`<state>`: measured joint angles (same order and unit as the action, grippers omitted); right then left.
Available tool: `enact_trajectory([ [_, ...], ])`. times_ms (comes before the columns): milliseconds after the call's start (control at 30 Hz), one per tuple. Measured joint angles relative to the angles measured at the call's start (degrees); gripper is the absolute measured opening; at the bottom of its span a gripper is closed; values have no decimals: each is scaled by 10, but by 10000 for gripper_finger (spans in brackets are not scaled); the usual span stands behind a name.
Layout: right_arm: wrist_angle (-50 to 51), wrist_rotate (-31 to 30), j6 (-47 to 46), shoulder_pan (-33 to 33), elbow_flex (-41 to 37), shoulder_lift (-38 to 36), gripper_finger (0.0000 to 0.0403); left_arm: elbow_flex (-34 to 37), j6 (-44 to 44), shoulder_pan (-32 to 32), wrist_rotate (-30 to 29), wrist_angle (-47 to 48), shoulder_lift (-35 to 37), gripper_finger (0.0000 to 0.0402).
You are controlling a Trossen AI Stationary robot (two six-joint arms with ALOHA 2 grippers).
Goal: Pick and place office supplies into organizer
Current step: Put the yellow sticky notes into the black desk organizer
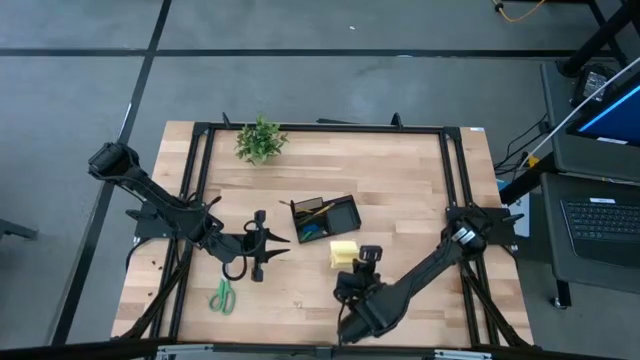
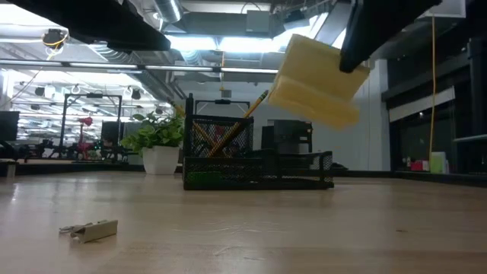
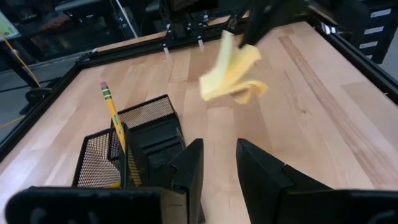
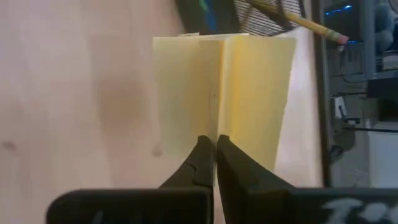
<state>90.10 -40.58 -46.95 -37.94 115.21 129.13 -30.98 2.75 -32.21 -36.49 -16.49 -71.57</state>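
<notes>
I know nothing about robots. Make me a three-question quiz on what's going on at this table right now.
1. True or false: the yellow pad is lying flat on the table.
2. Which gripper holds the pad? A) left gripper B) right gripper C) neither
3. Fill in: the green-handled scissors lie on the table near the ____ arm.

Key
1. False: it hangs in the air, lifted near the organizer, its sheets fanning apart.
2. B: its fingers are pinched shut on the pad; the left gripper is open and empty, beside the organizer.
3. Left.
</notes>
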Motion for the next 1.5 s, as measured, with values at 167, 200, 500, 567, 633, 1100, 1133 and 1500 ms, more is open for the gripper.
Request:
enact_trajectory([
  [167, 0, -2, 37, 22, -55, -40, 6, 0, -1, 0, 0, 0, 0, 90],
  [200, 0, -3, 43, 25, -66, -48, 6, 0, -1, 0, 0, 0, 0, 90],
  [500, -2, -26, 123, 63, -140, -93, 6, 0, -1, 0, 0, -5, 0, 90],
  [567, -5, -31, 140, 72, -151, -96, 6, 0, 0, 0, 0, -5, 0, 90],
  [633, -6, -31, 152, 81, -159, -97, 6, 0, -1, 0, 0, -5, 0, 90],
  [1100, -84, -28, 295, 147, -164, -97, 6, 0, 0, 0, 0, -5, 0, 90],
  [1133, -85, -28, 299, 151, -164, -97, 6, 0, 0, 0, 0, -5, 0, 90],
  [1500, -142, -11, 382, 172, -164, -97, 6, 0, 0, 0, 0, -5, 0, 90],
])
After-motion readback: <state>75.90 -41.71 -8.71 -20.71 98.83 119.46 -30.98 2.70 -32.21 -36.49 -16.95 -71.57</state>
